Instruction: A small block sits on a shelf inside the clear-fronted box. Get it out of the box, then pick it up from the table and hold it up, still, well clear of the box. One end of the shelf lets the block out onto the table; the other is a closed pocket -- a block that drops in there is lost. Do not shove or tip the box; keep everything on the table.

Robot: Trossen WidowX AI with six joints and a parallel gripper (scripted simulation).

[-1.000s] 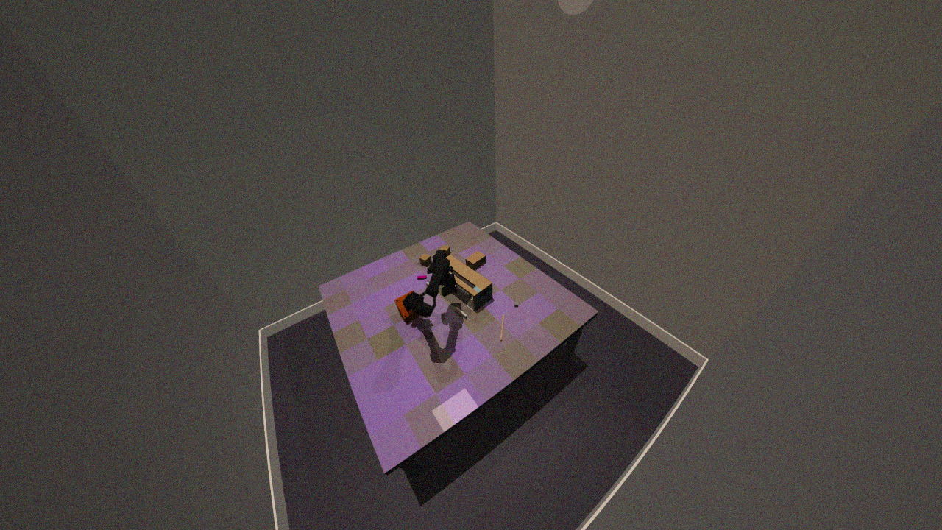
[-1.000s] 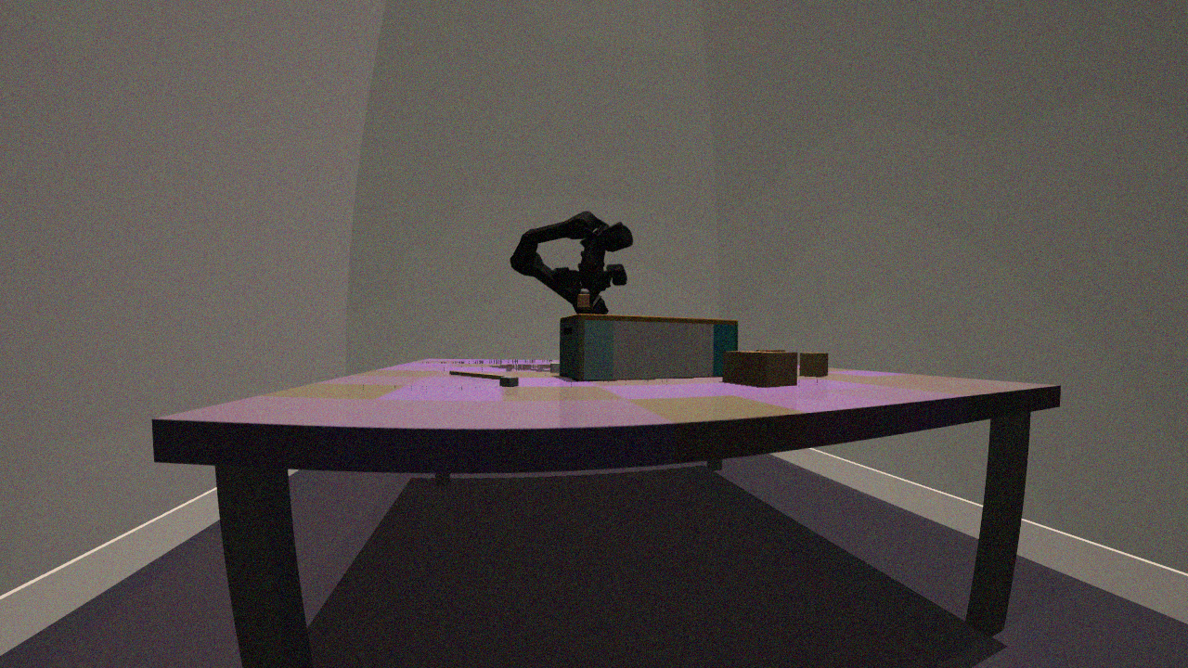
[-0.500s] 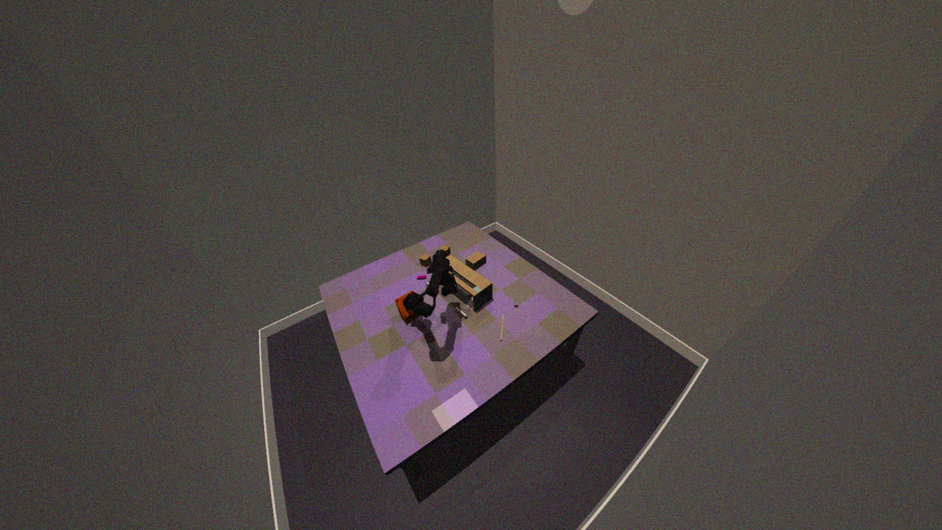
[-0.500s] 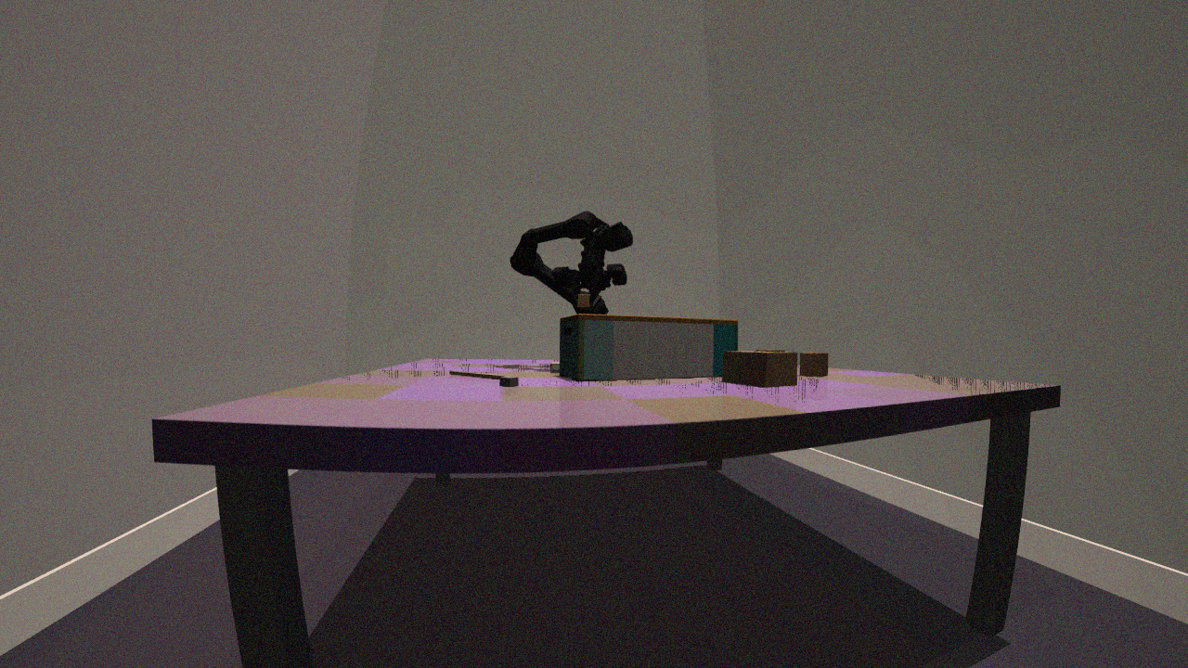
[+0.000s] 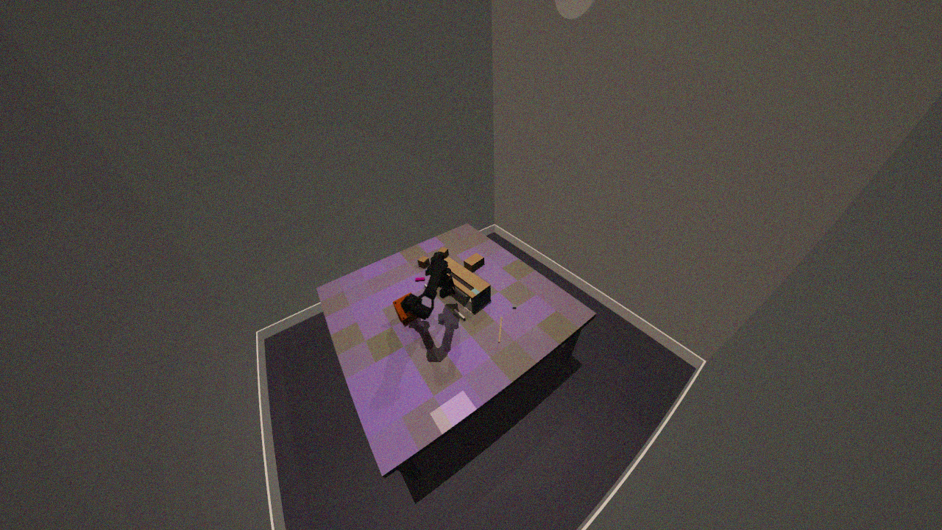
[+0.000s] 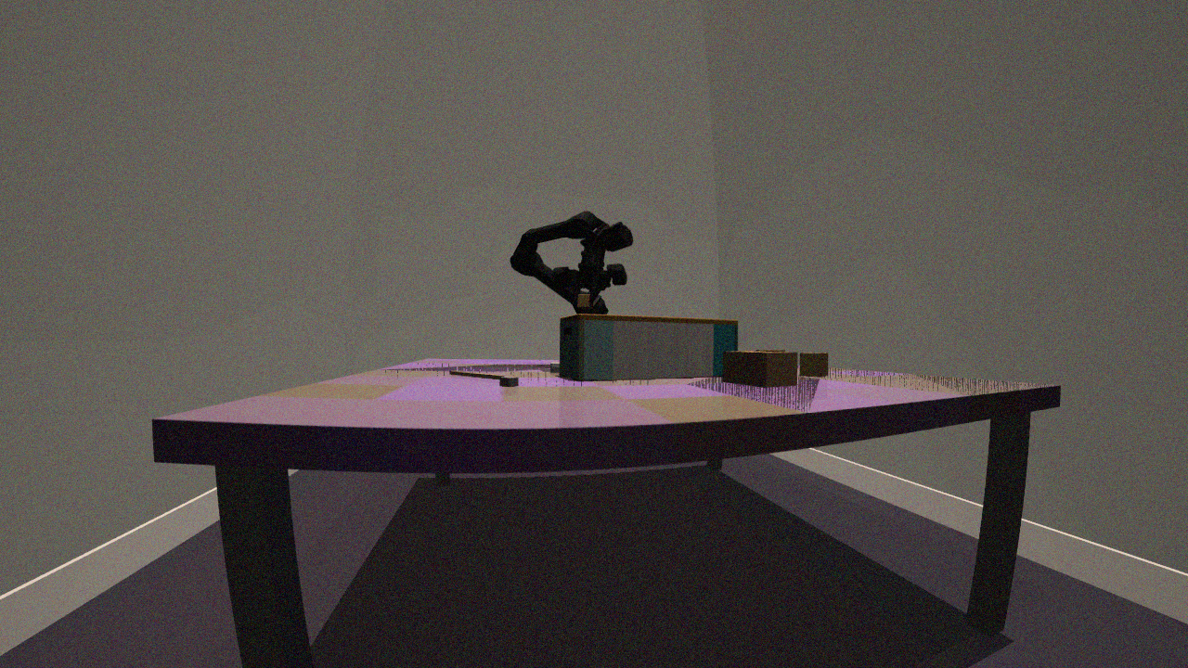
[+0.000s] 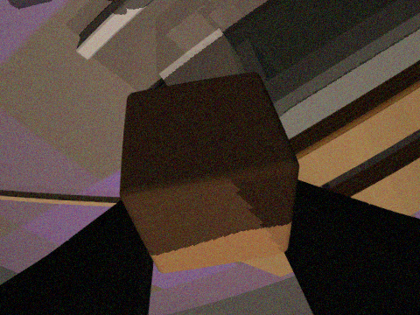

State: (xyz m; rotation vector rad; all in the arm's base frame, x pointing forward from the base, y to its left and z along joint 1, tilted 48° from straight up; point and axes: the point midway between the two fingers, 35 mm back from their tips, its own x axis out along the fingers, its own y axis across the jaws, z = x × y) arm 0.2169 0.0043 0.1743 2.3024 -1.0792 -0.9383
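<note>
My gripper (image 7: 210, 199) (image 6: 585, 301) is shut on the small brown block (image 7: 205, 164) (image 6: 584, 298), which fills the middle of the wrist view between the two dark fingers. In the exterior view the block hangs in the air above the left end of the long box (image 6: 648, 349) (image 5: 471, 282), a little above its orange top. In the wrist view the box (image 7: 362, 140) lies below and to the right, with its orange top and grey bands. In the top view the dark arm (image 5: 434, 277) hides the block.
Two tan boxes (image 6: 760, 366) (image 6: 812, 363) (image 5: 473, 261) (image 5: 425, 260) stand beyond the box's far end. A thin stick (image 6: 482, 375) (image 5: 500, 327) lies on the checkered table (image 6: 498, 411) (image 5: 408, 389). A small pink thing (image 5: 419, 279) lies near the arm's orange base (image 5: 400, 308).
</note>
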